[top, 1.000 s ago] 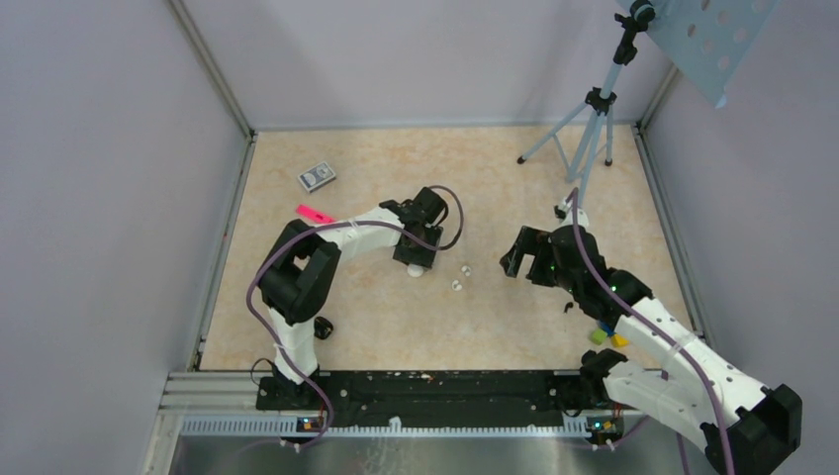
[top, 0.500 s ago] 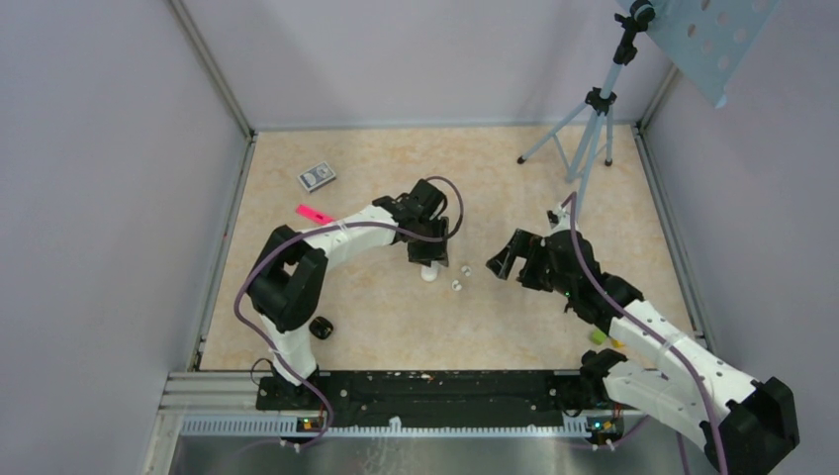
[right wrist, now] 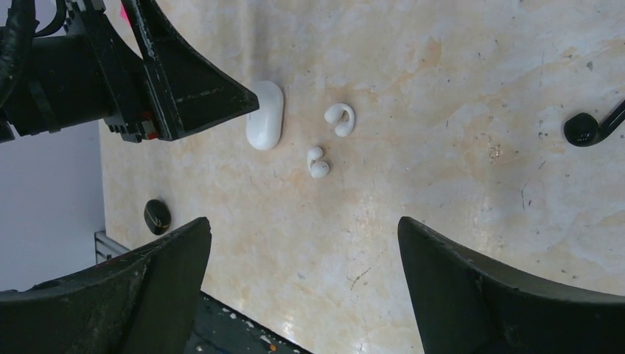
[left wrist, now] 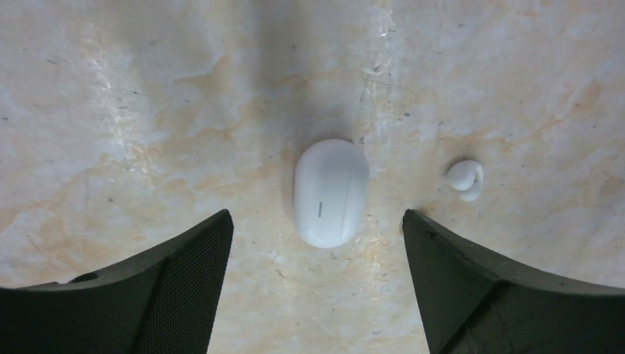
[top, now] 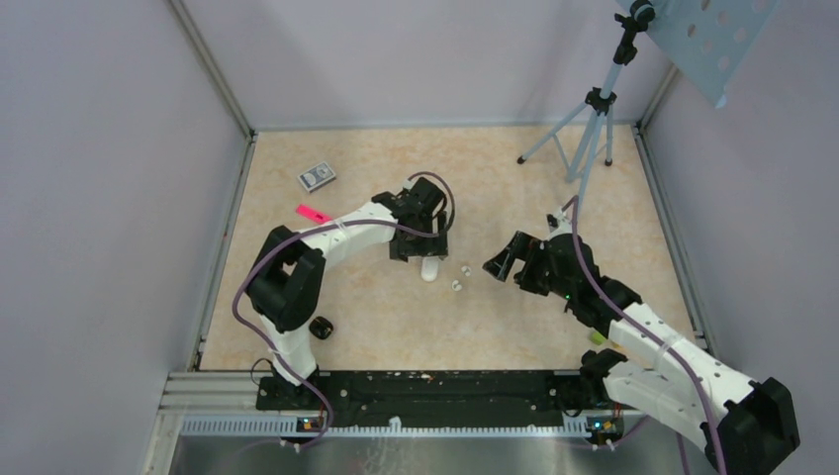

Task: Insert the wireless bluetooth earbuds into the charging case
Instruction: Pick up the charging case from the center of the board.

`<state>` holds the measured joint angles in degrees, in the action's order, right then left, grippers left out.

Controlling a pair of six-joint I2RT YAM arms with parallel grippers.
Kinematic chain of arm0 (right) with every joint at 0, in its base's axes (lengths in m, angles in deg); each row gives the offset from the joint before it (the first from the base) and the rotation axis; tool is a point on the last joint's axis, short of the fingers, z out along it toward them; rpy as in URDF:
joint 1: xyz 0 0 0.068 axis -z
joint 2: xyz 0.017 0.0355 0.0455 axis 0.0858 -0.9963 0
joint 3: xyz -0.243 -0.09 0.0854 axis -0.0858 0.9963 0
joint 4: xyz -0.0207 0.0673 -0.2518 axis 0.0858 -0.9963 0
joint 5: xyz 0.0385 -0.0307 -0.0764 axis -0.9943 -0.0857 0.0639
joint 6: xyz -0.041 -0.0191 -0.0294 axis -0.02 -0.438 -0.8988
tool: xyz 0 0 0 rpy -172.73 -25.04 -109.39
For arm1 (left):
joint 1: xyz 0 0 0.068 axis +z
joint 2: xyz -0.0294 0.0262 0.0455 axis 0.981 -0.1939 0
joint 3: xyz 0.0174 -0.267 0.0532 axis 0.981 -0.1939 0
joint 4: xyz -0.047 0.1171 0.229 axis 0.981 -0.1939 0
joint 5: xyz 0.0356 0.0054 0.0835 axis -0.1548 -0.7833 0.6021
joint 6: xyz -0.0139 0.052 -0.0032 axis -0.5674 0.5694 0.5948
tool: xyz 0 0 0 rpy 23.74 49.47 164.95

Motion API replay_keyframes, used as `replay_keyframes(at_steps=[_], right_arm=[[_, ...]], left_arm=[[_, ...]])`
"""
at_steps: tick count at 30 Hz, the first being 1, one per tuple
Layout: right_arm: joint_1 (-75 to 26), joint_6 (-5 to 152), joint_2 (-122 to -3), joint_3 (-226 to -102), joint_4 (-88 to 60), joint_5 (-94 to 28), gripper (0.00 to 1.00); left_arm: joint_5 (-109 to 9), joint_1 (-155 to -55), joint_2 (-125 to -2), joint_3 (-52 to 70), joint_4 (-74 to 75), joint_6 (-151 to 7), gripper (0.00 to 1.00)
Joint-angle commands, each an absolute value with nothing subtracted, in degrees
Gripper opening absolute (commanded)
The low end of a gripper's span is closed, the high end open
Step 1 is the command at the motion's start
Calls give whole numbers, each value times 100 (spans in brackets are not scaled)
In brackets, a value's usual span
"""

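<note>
Charging case [left wrist: 331,193] lying free under wide-apart left tool [left wrist: 315,218], right tool [right wrist: 304,223] wide apart, empty

We think this is a robotics laboratory, and more exactly a closed test cell. The left arm [top: 297,282] and the right arm [top: 673,356] are bolted to a black rail [top: 425,391] at the near edge of a beige, marble-patterned table [top: 396,336]. Plain grey panels [top: 99,198] with metal corner posts [top: 213,69] close the table on three sides. In the far right corner stands a tripod [top: 589,139], and a perforated plate [top: 707,40] is seen at its top. Purple cables [top: 239,302] run along the arms.
</note>
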<state>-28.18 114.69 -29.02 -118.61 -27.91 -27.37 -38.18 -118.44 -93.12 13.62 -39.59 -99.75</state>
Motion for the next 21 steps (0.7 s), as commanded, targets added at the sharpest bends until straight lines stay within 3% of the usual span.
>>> replay_keyframes(at_steps=[1,13,21], right_arm=[[-2795,11497,-2908,-11856,-2622,-2746,95],[-2797,11545,-2817,-11883,-2765,-2699,95],[-2795,11583,-2848,-11898,-2788,-2672,95]], left_arm=[[-3544,-11856,-9478,1651,-4089,-9741,89],[-3489,-11890,-10434,2469,-4431,-9457,74],[-3725,-11899,-10524,2338,-4441,-9564,62]])
